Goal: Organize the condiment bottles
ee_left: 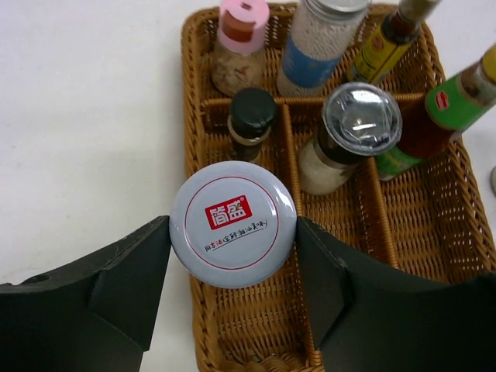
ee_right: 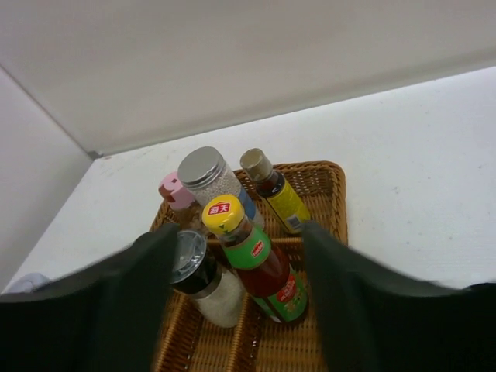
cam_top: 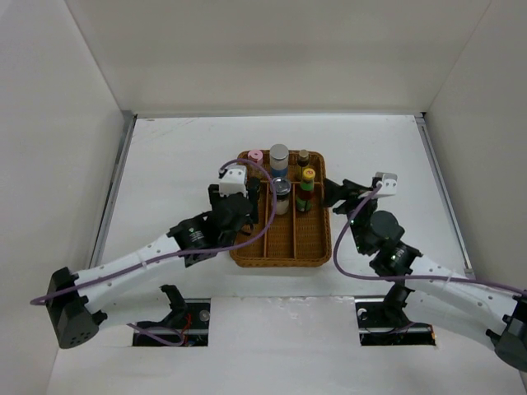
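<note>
My left gripper (ee_left: 232, 256) is shut on a jar with a white lid bearing a red label (ee_left: 232, 223), held over the left compartment of the wicker tray (ee_left: 256, 325). In the tray stand a pink-capped jar (ee_left: 242, 39), a grey-capped jar of white beads (ee_left: 322, 39), a tan-capped bottle with a yellow label (ee_left: 385, 43), a small black-capped jar (ee_left: 252, 118), a clear-lidded jar (ee_left: 350, 128) and a yellow-capped bottle with a green label (ee_right: 252, 248). My right gripper (cam_top: 333, 194) is open and empty just right of the tray, facing that bottle.
The tray (cam_top: 317, 247) sits mid-table between both arms. Its near half holds no bottles. White walls enclose the table on three sides, with a metal rail (cam_top: 111, 197) along the left edge.
</note>
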Robot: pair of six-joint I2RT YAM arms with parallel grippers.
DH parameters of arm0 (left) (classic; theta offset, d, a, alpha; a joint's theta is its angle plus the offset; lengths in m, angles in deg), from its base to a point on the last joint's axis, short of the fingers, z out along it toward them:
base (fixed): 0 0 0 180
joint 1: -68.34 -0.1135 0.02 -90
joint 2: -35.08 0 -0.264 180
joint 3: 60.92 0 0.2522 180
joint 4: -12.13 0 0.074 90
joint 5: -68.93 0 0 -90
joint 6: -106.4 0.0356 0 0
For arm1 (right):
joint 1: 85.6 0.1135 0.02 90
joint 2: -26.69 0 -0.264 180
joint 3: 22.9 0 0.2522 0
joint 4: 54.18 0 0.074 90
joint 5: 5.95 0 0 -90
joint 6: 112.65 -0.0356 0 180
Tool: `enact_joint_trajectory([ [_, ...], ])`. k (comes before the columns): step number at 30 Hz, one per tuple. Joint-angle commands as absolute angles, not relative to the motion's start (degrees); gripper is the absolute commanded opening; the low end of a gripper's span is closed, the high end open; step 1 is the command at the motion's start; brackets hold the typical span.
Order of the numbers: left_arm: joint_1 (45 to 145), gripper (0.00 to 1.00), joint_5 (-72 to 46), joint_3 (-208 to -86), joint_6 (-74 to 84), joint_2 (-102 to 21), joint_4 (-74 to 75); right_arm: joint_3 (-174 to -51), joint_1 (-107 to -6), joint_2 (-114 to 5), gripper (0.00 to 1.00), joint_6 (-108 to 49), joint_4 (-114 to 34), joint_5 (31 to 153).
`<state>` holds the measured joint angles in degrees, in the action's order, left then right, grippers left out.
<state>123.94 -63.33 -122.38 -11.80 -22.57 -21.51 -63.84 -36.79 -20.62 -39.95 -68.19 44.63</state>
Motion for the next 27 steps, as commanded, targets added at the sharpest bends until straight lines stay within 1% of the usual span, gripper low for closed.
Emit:
enact_joint_trajectory([
  [1,124.81,0.35,-64.32,-123.64,-11.63,-25.03,-12.19,-64.61,-36.52,-18.23,0.63,-39.43,-68.81,41.78],
  [2,125.16,0.35,-63.79,-123.29,-11.63,-26.17,-11.14,-64.17,-36.52,-16.91,0.49,-39.87,-68.2,40.47],
  [3,125.42,0.35,-63.18,-122.76,-11.29,-27.22,-9.91,-63.82,-36.52,-15.59,0.38,-40.14,-67.5,38.71],
  [4,125.51,0.35,-62.91,-122.15,-11.11,-28.28,-8.85,-63.64,-36.52,-14.45,0.31,-39.96,-66.36,36.95],
  [5,125.6,0.35,-62.82,-121.36,-11.02,-29.25,-7.88,-63.64,-36.52,-13.31,0.28,-39.96,-64.69,35.11],
  [6,125.6,0.35,-62.74,-120.74,-10.93,-30.21,-7.0,-63.73,-36.52,-12.34,0.29,-40.22,-62.76,33.7],
  [7,125.69,0.35,-62.82,-120.21,-10.84,-31.01,-6.3,-63.99,-36.61,-11.89,0.31,-40.31,-60.92,32.9],
  [8,125.6,0.35,-62.82,-119.68,-10.84,-31.62,-5.68,-64.34,-37.13,-11.89,0.36,-40.4,-59.07,32.02],
  [10,125.69,0.35,-62.73,-118.28,-10.76,-32.77,-3.58,-65.04,-38.79,-12.76,0.53,-40.4,-55.99,31.05],
  [12,125.43,0.35,-62.65,-117.05,-10.49,-33.73,-2.08,-65.57,-40.82,-14.52,0.67,-40.58,-53.79,31.13],
  [14,125.34,0.36,-62.65,-115.82,-10.49,-34.44,-0.85,-66.27,-42.75,-16.71,0.76,-40.84,-51.51,31.75],
  [17,125.25,0.39,-62.47,-113.62,-10.49,-34.71,1.43,-67.68,-44.77,-19.79,0.82,-41.98,-47.38,31.49],
  [22,124.64,0.53,-61.68,-110.63,-10.41,-34.0,5.39,-67.6,-49.95,-22.35,0.86,-44.53,-43.06,31.05],
  [25,124.29,0.65,-60.63,-109.4,-9.35,-32.43,7.06,-66.81,-51.63,-21.91,0.88,-45.76,-40.86,30.17],
  [27,124.02,0.74,-60.54,-108.43,-8.3,-30.85,8.56,-66.72,-52.25,-22.7,0.88,-46.73,-39.81,30.43],
])
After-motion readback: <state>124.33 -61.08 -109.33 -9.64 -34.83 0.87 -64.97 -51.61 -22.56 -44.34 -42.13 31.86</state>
